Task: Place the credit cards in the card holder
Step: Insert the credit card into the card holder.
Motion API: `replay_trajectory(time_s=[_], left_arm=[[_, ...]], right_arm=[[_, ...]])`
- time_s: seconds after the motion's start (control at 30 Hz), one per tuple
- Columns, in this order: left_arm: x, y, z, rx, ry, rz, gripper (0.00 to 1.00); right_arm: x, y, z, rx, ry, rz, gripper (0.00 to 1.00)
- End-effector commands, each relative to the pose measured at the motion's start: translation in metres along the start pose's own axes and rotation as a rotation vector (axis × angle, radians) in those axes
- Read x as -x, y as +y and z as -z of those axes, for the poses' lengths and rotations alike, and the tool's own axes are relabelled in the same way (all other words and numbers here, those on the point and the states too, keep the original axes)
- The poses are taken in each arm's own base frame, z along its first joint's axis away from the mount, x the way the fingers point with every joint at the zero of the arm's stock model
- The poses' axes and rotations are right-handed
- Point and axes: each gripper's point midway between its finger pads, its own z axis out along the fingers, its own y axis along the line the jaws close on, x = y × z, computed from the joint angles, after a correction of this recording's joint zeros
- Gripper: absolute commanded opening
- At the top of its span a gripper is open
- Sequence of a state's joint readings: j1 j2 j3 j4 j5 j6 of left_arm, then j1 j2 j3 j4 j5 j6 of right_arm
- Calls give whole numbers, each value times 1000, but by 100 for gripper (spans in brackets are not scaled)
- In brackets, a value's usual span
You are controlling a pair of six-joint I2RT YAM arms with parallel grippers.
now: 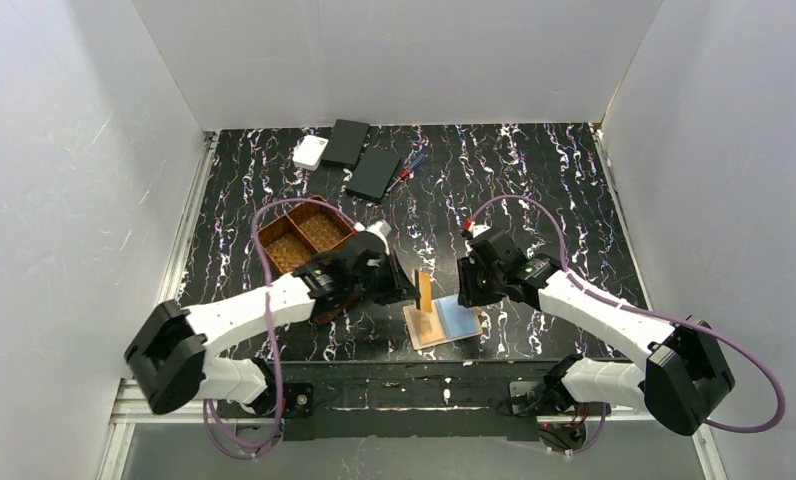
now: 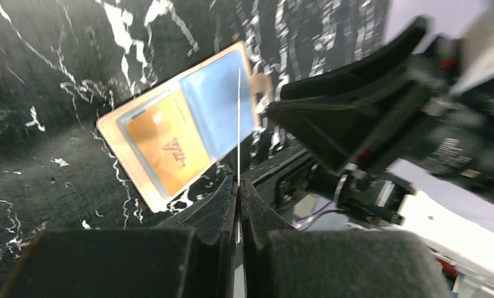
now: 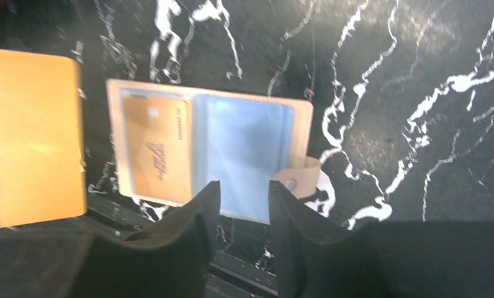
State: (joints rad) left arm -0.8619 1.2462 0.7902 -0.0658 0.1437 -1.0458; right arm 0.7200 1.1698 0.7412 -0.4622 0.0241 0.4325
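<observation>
Card holder (image 3: 244,149) pockets glossy clear plastic; table (image 3: 406,74) smooth, marble-look.

We saw the held card (image 3: 33,136) cut off at the left edge of the right wrist view; blur kept us from reading the print on the pocketed card (image 3: 156,149) in the card holder (image 3: 300,171).

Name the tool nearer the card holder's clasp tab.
Right. The right tool hovers open beside the clasp tab; the left tool, pinching a card, is at the card holder's opposite side.

White-shelled left arm (image 1: 264,302), right arm (image 1: 594,298); bulky black joints (image 1: 174,355); looping purple cables (image 1: 519,198); matte black wedge-fingered left gripper (image 2: 239,182), right gripper (image 3: 244,185).
</observation>
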Motion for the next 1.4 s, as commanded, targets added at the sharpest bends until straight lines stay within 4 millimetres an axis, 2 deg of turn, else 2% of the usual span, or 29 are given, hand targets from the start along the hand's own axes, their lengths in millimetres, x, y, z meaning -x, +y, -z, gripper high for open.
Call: replay_trajectory(time_s=[0.0, 0.2, 0.37, 0.47, 0.6, 0.8, 0.93, 1.1, 1.37], left_arm=[[-23, 12, -29, 92, 57, -19, 0], [-38, 21, -50, 119, 100, 33, 0], [-44, 31, -53, 138, 108, 78, 0], [-46, 31, -55, 124, 112, 89, 0], [-50, 36, -55, 135, 115, 93, 0], [-55, 40, -53, 129, 131, 87, 0], [-59, 37, -52, 106, 164, 42, 0], [-61, 43, -47, 110, 156, 45, 0], [-67, 41, -52, 85, 190, 61, 0]], right_arm=[[-11, -16, 2, -74, 31, 7, 41], [-22, -25, -11, -103, 43, -17, 44], [-28, -33, -23, -137, 31, -62, 43], [-33, -37, -28, -153, 36, -81, 41], [-43, -40, -36, -159, 56, -108, 35], [-57, -46, -39, -177, 38, -215, 16], [-69, -42, -40, -138, 16, -325, 5], [-73, -39, -41, -98, -29, -435, 2], [-70, -40, -38, -101, -45, -424, 3]])
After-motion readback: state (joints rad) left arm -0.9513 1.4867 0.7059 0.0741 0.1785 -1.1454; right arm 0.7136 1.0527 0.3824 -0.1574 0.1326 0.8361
